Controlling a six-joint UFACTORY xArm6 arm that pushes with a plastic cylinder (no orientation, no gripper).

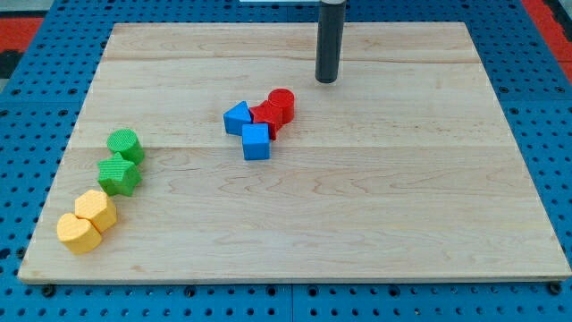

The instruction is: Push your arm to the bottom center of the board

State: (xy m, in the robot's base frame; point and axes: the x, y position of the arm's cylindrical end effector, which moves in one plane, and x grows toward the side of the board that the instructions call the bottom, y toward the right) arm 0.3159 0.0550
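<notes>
My tip point(327, 80) is the lower end of a dark rod that comes down from the view's top, right of centre. It rests on the wooden board point(375, 206) near its top edge. It stands up and to the right of a central cluster: a red cylinder point(281, 103), a red block point(264, 116), a blue triangular block point(237, 118) and a blue cube point(256, 141). The tip touches none of them.
At the view's left lie a green cylinder point(124, 144), a green star-shaped block point(118, 174), a yellow hexagonal block point(96, 209) and a yellow heart-shaped block point(76, 233). Blue pegboard point(27, 134) surrounds the board.
</notes>
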